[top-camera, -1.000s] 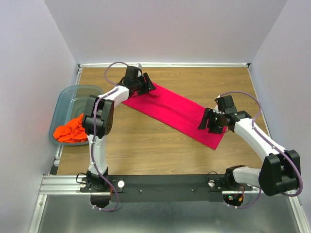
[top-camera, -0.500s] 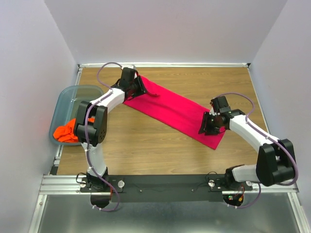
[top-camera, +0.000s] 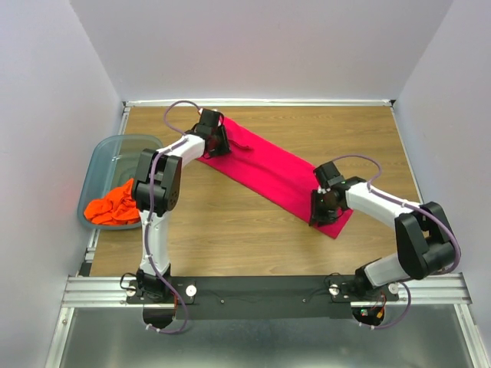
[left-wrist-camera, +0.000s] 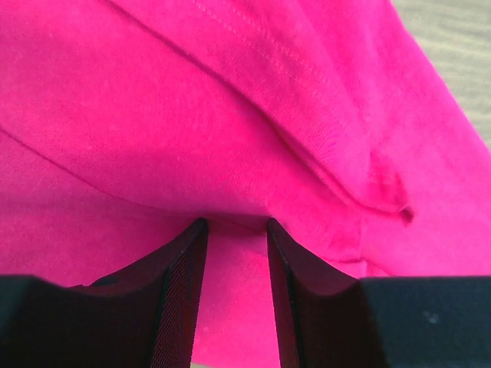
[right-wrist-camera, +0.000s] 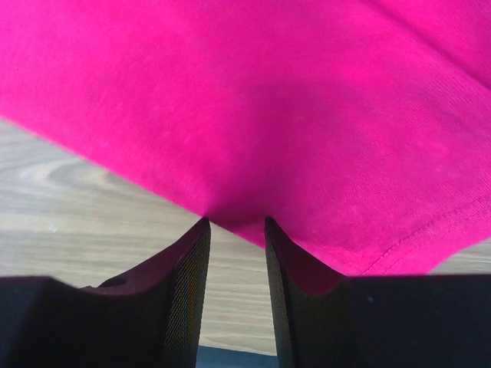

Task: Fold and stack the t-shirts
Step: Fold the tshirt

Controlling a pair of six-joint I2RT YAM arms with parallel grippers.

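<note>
- Top external: pink t-shirt (top-camera: 268,172) lies as a long narrow strip, diagonal on table (top-camera: 230,230); far-left end under left gripper (top-camera: 221,142), near-right end under right gripper (top-camera: 320,216); orange t-shirt (top-camera: 113,207) bunched in bin (top-camera: 115,141), well apart at left edge
- Left wrist: fingers (left-wrist-camera: 184,291) apart w/ narrow gap; tips against a raised fold of pink cloth; no firm pinch visible
- Right wrist: fingers (right-wrist-camera: 184,291) likewise apart, narrow gap; cloth edge dips to the tips, bare wood beside it; no clamp seen either
- Step in hand, my read: pinch both strip ends for the next fold; to do it well, get all layers between the pads, not top layer only; shut both sides before any lift; raise both ends level & together so strip doesn't twist; light tension, no yank
- R end: tips sit right at the cloth edge; shallow bite prob slips; go a bit deeper onto the cloth
- Hidden: layer count in the strip unreadable in any view; sleeves & collar not visible; left wrist view is mostly cloth, can't place tips vs strip edge; in top view the gripper bodies cover both ends; orange shirt's shape unclear
</note>
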